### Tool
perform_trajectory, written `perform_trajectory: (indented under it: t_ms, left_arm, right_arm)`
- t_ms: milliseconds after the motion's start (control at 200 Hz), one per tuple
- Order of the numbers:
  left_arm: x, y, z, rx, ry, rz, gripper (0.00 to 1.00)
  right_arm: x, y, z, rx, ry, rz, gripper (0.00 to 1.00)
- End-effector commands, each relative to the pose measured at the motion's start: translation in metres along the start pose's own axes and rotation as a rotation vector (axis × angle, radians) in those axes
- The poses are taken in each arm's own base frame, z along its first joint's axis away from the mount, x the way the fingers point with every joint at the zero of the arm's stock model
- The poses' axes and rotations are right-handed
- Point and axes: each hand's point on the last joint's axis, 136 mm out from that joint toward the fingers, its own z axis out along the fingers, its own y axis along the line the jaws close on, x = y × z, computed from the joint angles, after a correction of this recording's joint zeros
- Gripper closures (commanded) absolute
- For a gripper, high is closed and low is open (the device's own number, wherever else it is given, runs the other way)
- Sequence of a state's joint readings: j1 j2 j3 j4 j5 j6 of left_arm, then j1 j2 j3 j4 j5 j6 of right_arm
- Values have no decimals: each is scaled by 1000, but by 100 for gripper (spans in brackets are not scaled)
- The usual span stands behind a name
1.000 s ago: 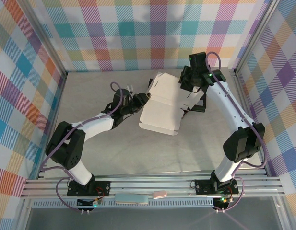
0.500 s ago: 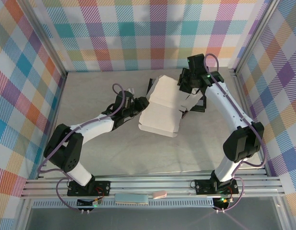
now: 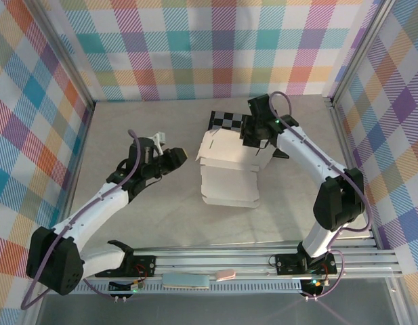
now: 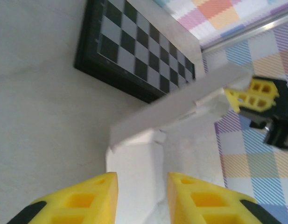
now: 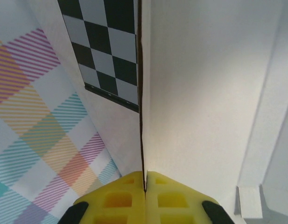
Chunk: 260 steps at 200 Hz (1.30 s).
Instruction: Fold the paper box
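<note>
Left gripper (image 3: 181,155) has its jaws narrowly apart and empty, just left of the box (image 3: 225,175) and facing its left wall. Box is mid table (image 3: 127,217), toward the far edge, long axis near-to-far, board (image 3: 225,122) behind it. Right gripper (image 3: 251,135) is pinched shut on the box's far-right flap, so the left looks free for the next fold.

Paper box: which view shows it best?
Top external: most of the box is visible, partly folded, held up over the table. The left wrist view catches one corner and a raised flap; the right wrist view shows one flat panel close up.
</note>
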<state>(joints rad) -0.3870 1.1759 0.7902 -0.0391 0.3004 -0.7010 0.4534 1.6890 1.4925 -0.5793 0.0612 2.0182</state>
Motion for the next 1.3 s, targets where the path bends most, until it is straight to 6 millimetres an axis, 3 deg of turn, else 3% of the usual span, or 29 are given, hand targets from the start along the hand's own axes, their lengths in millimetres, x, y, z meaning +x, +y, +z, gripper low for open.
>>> perform_trajectory:
  t_ms: [0, 130, 220, 510, 940, 1295]
  left_arm:
    - [-5, 10, 14, -10, 47, 57, 70]
    - [-5, 5, 42, 52, 99, 192, 76]
    - [2, -3, 51, 117, 105, 312, 77]
    - [50, -33, 78, 318, 208, 553, 74]
    - [80, -47, 76, 364, 258, 628, 71]
    - [86, -47, 87, 319, 255, 663, 66]
  right_arm:
    - [6, 5, -11, -80, 19, -86, 100]
    - [1, -17, -8, -76, 7, -129, 100]
    - [-2, -24, -10, -90, -7, -146, 100]
    - [-6, -31, -9, -87, -15, -169, 100]
    - [-4, -30, 4, -89, -1, -188, 100]
    - [-3, -38, 6, -97, 5, -228, 100]
